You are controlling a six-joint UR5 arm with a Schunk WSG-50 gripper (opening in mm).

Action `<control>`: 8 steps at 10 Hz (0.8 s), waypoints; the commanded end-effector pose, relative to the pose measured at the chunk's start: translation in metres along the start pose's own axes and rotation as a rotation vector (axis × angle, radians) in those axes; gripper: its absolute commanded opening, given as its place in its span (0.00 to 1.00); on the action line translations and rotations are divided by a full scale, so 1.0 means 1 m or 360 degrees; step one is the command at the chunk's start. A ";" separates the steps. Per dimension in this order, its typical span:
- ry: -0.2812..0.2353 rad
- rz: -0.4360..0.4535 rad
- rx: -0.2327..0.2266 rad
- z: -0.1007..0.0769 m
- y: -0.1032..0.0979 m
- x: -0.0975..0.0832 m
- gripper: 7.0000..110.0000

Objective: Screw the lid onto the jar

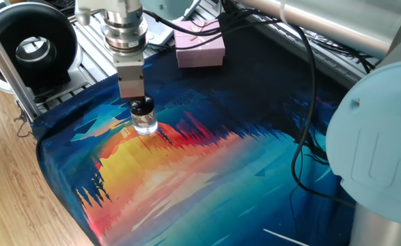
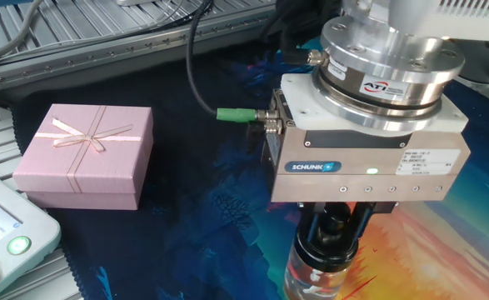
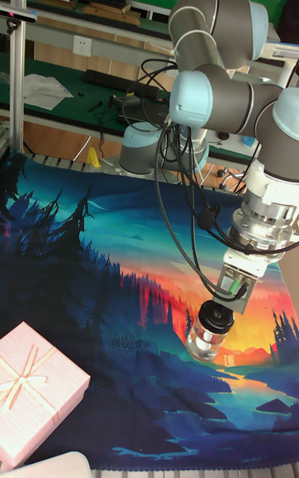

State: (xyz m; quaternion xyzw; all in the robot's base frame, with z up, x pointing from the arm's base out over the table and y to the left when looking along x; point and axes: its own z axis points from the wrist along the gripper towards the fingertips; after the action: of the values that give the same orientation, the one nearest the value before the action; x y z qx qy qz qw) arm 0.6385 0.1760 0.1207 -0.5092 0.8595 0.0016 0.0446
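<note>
The small clear glass jar (image 1: 145, 125) stands upright on the colourful mat, with the black lid (image 1: 142, 106) sitting on its neck. My gripper (image 1: 140, 101) points straight down over it, its fingers closed on the lid's knob. In the other fixed view most of the lid (image 2: 331, 243) shows below the gripper body, and only the top of the jar (image 2: 317, 279) shows at the bottom edge. The tall fixed view shows the jar (image 3: 203, 345), the lid (image 3: 216, 319) and the gripper (image 3: 221, 307) stacked in one line.
A pink gift box (image 1: 200, 48) lies at the far edge of the mat (image 1: 207, 171), well apart from the jar. A black round device (image 1: 29, 44) sits on the metal frame at the left. A button box (image 2: 2, 237) stands near the pink gift box (image 2: 86, 154).
</note>
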 end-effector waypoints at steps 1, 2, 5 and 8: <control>-0.0016 -0.0026 -0.0017 -0.001 0.003 0.001 0.36; -0.0010 -0.0041 -0.0027 -0.002 0.004 0.003 0.36; 0.0019 -0.0100 -0.0051 -0.002 0.007 0.010 0.36; 0.0008 -0.0136 -0.0081 -0.001 0.011 0.011 0.36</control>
State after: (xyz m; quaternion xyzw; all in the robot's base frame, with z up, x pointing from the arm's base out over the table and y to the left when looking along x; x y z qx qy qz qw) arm 0.6266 0.1700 0.1197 -0.5389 0.8418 0.0101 0.0298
